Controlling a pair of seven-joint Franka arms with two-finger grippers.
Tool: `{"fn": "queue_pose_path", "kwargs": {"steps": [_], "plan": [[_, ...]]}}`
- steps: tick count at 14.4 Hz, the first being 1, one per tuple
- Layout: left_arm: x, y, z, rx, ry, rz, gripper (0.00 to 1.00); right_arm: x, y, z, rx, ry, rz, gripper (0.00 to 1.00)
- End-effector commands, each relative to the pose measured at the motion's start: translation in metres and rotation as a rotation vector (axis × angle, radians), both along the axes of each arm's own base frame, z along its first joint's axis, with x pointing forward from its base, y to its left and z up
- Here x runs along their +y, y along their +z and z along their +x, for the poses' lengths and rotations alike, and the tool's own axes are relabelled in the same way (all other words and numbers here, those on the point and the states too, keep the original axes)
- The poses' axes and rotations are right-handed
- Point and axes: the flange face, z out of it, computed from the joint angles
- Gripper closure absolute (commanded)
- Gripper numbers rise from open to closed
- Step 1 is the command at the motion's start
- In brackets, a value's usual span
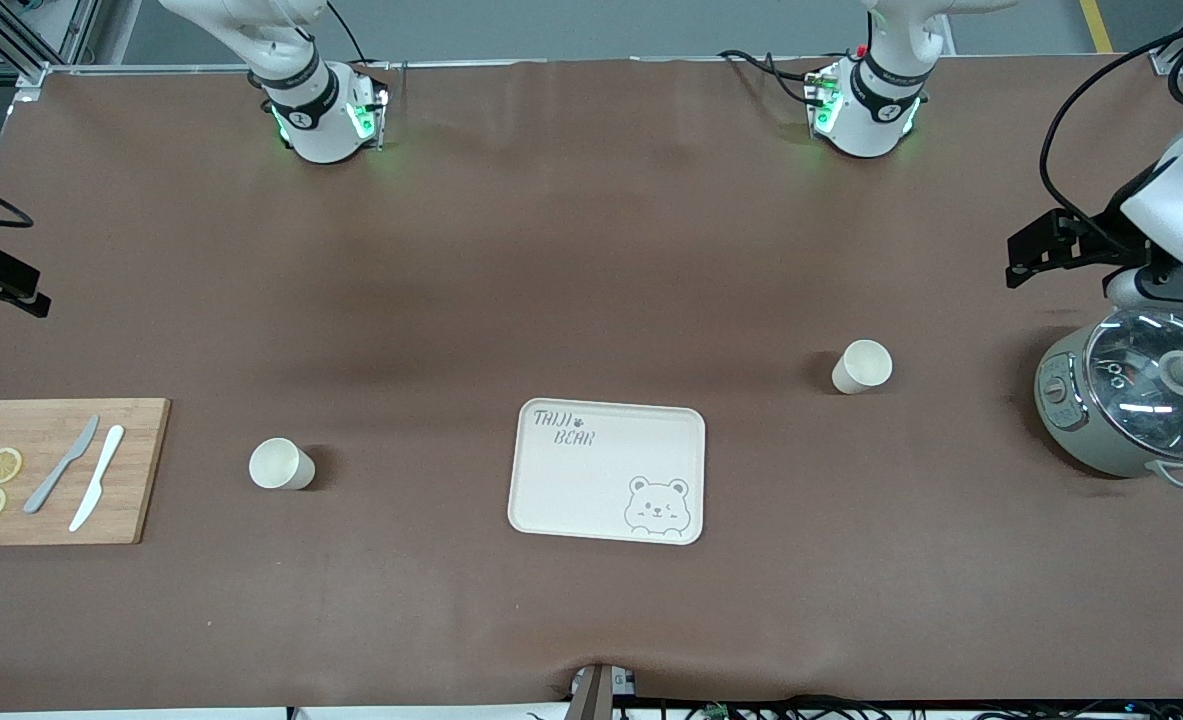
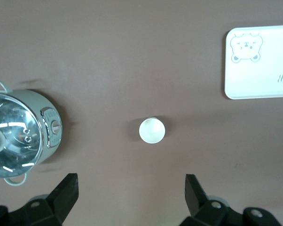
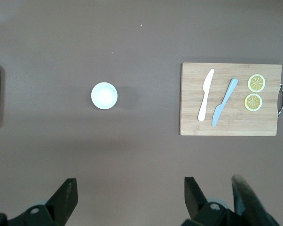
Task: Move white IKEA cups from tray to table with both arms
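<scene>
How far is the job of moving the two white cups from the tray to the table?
It looks done. The tray holds nothing. One cup stands on the table toward the right arm's end, the other cup toward the left arm's end. Nothing is in hand: the left gripper and right gripper are open, raised over the table's ends. Nothing appears left.

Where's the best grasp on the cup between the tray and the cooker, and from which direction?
Probably from straight above, across the rim. That cup stands upright, mouth open, on the table, apart from the tray and the cooker. It's small and handleless, so the fingers can likely pinch opposite sides of the wall just below the rim. The left gripper, open, hangs up by the cooker.
</scene>
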Motion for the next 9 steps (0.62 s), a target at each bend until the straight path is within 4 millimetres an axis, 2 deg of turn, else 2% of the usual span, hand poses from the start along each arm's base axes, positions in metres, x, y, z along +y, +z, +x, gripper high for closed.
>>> {"fn": "queue_pose_path", "kwargs": {"steps": [1, 5, 9], "plan": [[0.003, 0.006, -0.005, -0.016, -0.037, 0.021, 0.00, -0.002, 0.003, 0.001, -0.004, -0.018, -0.002, 0.00], [-0.009, 0.003, -0.006, -0.010, -0.061, 0.007, 0.00, -0.002, 0.004, 0.001, -0.005, -0.018, -0.002, 0.00], [-0.009, 0.009, -0.007, -0.020, -0.050, -0.008, 0.00, -0.002, 0.003, 0.001, -0.002, -0.018, -0.002, 0.00]]}}
